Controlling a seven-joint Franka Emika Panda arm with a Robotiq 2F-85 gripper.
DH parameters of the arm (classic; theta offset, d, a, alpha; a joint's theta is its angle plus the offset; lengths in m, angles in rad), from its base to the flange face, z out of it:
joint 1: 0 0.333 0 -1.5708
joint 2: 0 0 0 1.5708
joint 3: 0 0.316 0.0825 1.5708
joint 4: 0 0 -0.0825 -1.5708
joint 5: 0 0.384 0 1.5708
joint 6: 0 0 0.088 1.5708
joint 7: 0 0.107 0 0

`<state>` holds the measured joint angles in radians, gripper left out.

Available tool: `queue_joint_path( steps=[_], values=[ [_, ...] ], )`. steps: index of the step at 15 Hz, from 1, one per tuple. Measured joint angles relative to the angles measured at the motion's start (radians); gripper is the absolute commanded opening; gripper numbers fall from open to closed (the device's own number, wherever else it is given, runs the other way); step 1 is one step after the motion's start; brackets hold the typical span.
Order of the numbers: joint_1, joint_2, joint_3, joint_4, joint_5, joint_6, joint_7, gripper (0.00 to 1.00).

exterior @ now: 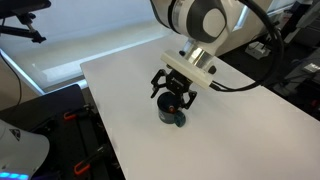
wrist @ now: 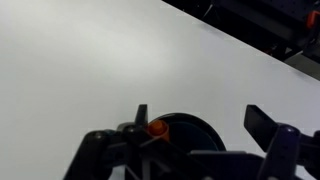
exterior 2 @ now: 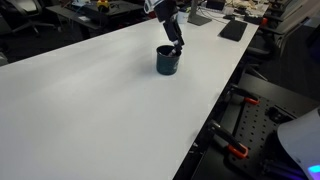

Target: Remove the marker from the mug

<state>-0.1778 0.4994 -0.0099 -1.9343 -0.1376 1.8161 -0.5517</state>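
Note:
The dark mug point(exterior: 173, 116) stands on the white table point(exterior: 240, 130); it also shows in the second exterior view point(exterior 2: 167, 63). My gripper point(exterior: 171, 97) hangs right above the mug in both exterior views point(exterior 2: 174, 40). In the wrist view the mug's round rim point(wrist: 190, 133) lies between my two fingers point(wrist: 203, 125), which are spread apart. The marker's red-orange end point(wrist: 158, 127) sticks up at the mug's left rim, right beside my left finger. The rest of the marker is hidden inside the mug. The fingers are not closed on anything.
The table's edge point(exterior 2: 215, 110) runs close to the mug on one side, with black and orange clamps point(exterior 2: 232, 150) below it. A dark flat item point(exterior 2: 233, 30) lies at the far corner. Office clutter stands beyond the table.

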Motion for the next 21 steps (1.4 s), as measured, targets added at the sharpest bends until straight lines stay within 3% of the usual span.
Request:
queue_joint_path(
  steps=[4,5,8,10,12,13,15,19,21],
  values=[
    [-0.006,0.004,0.0,-0.003,0.003,0.005,-0.017,0.37],
    [-0.007,0.005,0.0,-0.004,0.004,0.006,-0.017,0.36],
    [-0.01,0.008,0.0,-0.004,0.004,0.008,-0.018,0.61],
    [-0.011,0.009,0.0,-0.004,0.004,0.01,-0.018,0.68],
    [-0.011,0.009,0.0,-0.004,0.004,0.011,-0.018,0.63],
    [-0.011,0.01,0.0,-0.004,0.004,0.012,-0.018,0.41],
    [-0.011,0.01,0.0,-0.005,0.004,0.015,-0.019,0.37],
    [-0.013,0.01,0.0,-0.006,0.004,0.022,-0.027,0.06],
    [-0.013,0.01,0.0,-0.007,0.004,0.024,-0.035,0.0]
  ],
)
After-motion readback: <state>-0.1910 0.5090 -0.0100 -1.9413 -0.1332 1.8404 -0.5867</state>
